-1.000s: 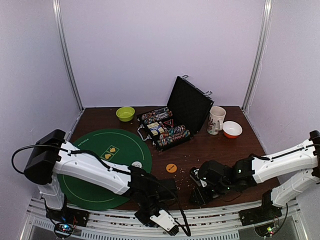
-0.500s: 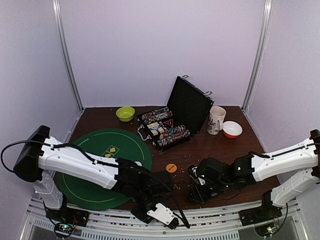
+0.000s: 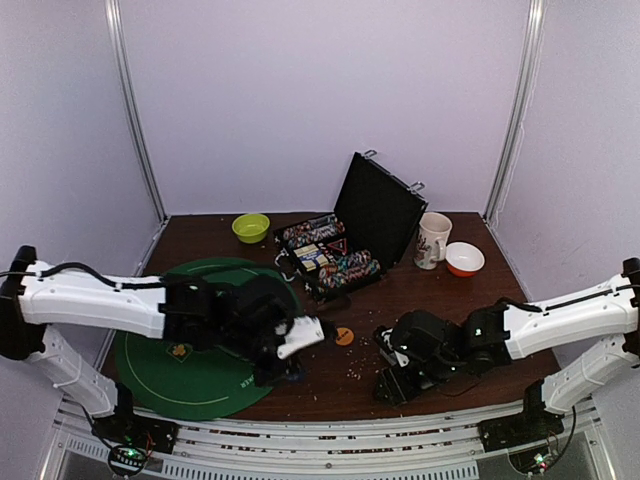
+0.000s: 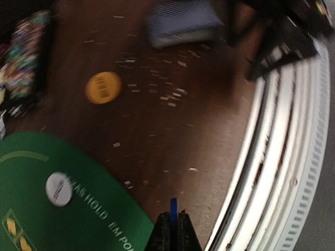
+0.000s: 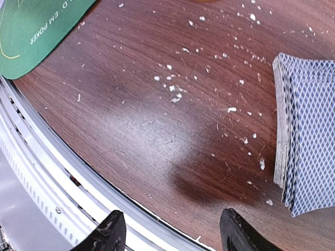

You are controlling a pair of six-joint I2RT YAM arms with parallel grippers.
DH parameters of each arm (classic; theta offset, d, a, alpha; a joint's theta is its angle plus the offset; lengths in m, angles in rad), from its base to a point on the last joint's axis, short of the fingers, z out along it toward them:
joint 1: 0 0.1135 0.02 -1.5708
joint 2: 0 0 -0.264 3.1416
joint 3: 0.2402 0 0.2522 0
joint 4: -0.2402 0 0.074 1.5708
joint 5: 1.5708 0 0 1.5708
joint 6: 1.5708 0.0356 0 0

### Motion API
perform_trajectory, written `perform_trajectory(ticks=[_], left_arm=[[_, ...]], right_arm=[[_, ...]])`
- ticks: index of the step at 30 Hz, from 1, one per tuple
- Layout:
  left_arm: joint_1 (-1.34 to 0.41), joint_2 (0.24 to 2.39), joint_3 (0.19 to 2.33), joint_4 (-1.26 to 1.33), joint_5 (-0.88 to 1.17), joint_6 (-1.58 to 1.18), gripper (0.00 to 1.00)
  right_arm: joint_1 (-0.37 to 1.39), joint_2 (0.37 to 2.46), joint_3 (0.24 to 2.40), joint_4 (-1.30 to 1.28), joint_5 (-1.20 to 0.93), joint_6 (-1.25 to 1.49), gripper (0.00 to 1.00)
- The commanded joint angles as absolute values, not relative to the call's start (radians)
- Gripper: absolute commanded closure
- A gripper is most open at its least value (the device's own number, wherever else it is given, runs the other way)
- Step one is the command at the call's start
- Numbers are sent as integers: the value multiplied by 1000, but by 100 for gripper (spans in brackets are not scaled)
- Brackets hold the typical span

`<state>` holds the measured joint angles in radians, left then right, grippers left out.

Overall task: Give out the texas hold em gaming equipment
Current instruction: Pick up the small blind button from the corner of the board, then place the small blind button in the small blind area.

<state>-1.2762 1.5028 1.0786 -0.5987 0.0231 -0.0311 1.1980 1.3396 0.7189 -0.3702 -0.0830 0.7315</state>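
left fingers (image 4: 165,232): pressed together on a thin blue strip (image 4: 173,206) seen edge-on. Honestly can't tell if it's a card. They hang over the edge of the round green felt mat (image 3: 190,385).
right fingers (image 5: 110,235): spread apart, nothing between them, low over bare wood near the front rail.
card deck: stack of grey-blue diamond-backed playing cards (image 5: 309,136), lying flat and backs up on the dark wood counter (image 3: 430,300), off the mat, just beside the right fingers.
dealer disc: small white round disc (image 4: 58,189) sits on the mat near its edge.
orange disc: flat round orange disc (image 3: 344,336) on the counter between the mat and the deck.
chips: rows of multicoloured poker chips (image 3: 345,268) sit in the open black case (image 3: 380,205) at the back.
other stuff: lime-green bowl (image 3: 250,227), white mug (image 3: 432,240) and orange-and-white bowl (image 3: 465,259) along the back.
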Motion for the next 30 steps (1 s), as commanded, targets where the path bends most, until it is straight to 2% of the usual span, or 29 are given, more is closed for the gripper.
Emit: perform_trajectory(ticks=[1,5,8,10,17,25,27,30], left_arm=[[-1131,1118,849,-452,-154,-741,100],[-956,800,647,-554,-177,-1056,100],[-834,646,561,-656,-130,-1147,100],[-734,605,512,-662,-24,-1155,100],[-377,650,390,-706,222,-1152,100],[-59,706,454,-748,173,-1101,100],[53,714,470,-695,144,-1064,100],[118,736,485,-575,58,-1075,100]], right_arm=[[1200,1329,784,-405,-32,695,36],[1198,1348,844,-420,-19,637,36],[1196,1365,881,-428,-9,592,35],[1195,1377,902,-430,-11,570,35],[1190,1419,932,-440,-27,509,34],[1158,1449,947,-445,-64,467,33],[1149,1456,952,-444,-77,456,33],[1134,1470,962,-441,-101,440,33]])
